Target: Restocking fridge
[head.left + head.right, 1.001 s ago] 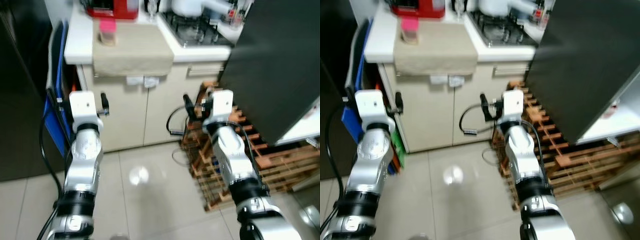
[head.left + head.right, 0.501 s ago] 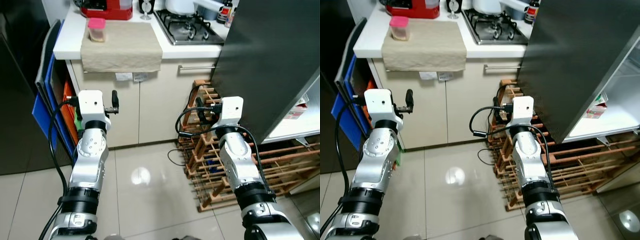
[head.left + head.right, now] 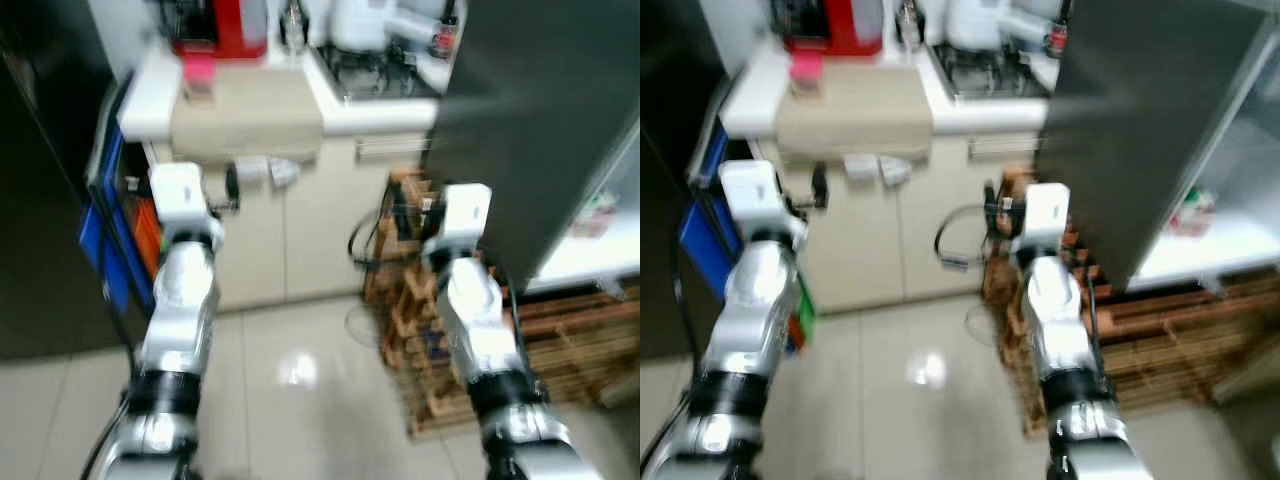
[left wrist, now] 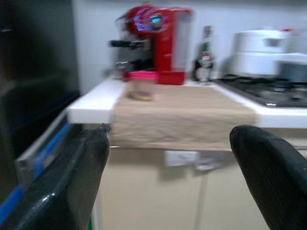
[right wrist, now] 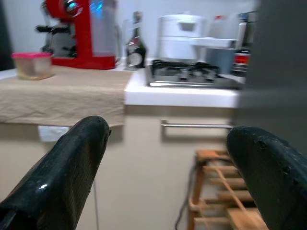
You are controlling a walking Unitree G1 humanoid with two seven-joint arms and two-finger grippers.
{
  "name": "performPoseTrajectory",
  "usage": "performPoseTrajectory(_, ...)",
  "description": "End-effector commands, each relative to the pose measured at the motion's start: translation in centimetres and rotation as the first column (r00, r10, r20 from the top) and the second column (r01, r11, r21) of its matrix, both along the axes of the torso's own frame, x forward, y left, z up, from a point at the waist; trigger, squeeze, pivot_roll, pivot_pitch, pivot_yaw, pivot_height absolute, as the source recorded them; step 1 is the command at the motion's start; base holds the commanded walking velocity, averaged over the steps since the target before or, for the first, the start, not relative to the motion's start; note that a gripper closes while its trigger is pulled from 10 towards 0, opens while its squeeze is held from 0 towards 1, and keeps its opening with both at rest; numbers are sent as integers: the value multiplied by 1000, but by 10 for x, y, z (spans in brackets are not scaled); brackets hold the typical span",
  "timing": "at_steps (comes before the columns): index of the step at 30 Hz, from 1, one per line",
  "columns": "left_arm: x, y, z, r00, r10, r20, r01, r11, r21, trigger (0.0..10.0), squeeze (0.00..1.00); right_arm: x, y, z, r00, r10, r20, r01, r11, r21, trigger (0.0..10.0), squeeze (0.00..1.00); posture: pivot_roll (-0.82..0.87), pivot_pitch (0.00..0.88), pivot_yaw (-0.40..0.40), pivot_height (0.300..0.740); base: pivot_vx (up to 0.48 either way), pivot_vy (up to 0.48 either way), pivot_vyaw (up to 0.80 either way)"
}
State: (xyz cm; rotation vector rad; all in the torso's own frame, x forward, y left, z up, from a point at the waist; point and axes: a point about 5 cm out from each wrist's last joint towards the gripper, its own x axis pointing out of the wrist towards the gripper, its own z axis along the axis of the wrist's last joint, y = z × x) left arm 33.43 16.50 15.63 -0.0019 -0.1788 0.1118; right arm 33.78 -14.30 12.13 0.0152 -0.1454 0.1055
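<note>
Your left gripper (image 4: pixel 168 177) and right gripper (image 5: pixel 165 175) both hang empty with fingers spread wide, raised in front of the cream cabinet doors (image 3: pixel 290 240). The open fridge's dark grey door (image 3: pixel 1130 130) stands on your right above the wooden slatted rack (image 3: pixel 1150 330). You can see a small pink-lidded clear container (image 4: pixel 141 85) on the beige cloth (image 4: pixel 182 112) over the white counter (image 5: pixel 182 96), well apart from both grippers

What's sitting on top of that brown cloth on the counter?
A small container with a pink lid stands on the beige cloth, near its back corner. The contents look pale but are too blurred to name. The cloth hides the counter beneath it.
</note>
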Motion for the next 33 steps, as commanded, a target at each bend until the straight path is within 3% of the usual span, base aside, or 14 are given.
performPoseTrajectory(1, 0, 8, -2, 1000, 23, -17, -23, 1000, -2, 10000, 0, 3, 7, 9, 999, 22, 24, -22, 1000, 11, 10000, 0, 0, 0, -45, 740, 480, 0, 0)
performPoseTrajectory(15, 1, 8, -1, 1000, 10, -19, -10, 1000, -2, 10000, 0, 2, 10, 6, 999, 37, 5, -38, 999, 14, 10000, 0, -3, 0, -42, 740, 480, 0, 0)
performPoseTrajectory(30, 7, 14, 13, 999, 36, 9, -36, 999, -4, 10000, 0, 6, 20, 16, 997, 64, 37, -65, 997, 28, 10000, 0, -3, 0, -43, 740, 449, 0, 0)
performPoseTrajectory(31, 7, 16, 13, 999, 42, 8, -42, 999, -6, 10000, 239, 6, 20, 16, 997, 64, 37, -65, 997, 27, 10000, 0, -3, 0, -43, 740, 420, 0, 0)
performPoseTrajectory(32, 7, 16, 13, 999, 42, 8, -42, 999, -6, 10000, 239, 6, 20, 16, 997, 64, 37, -65, 997, 27, 10000, 0, -3, 0, -43, 740, 420, 0, 0)
performPoseTrajectory(33, 6, 18, 13, 998, 55, 8, -55, 998, -10, 10000, 1000, 6, 20, 16, 997, 66, 37, -67, 997, 25, 10000, 0, -3, 0, -43, 740, 416, 0, 0)
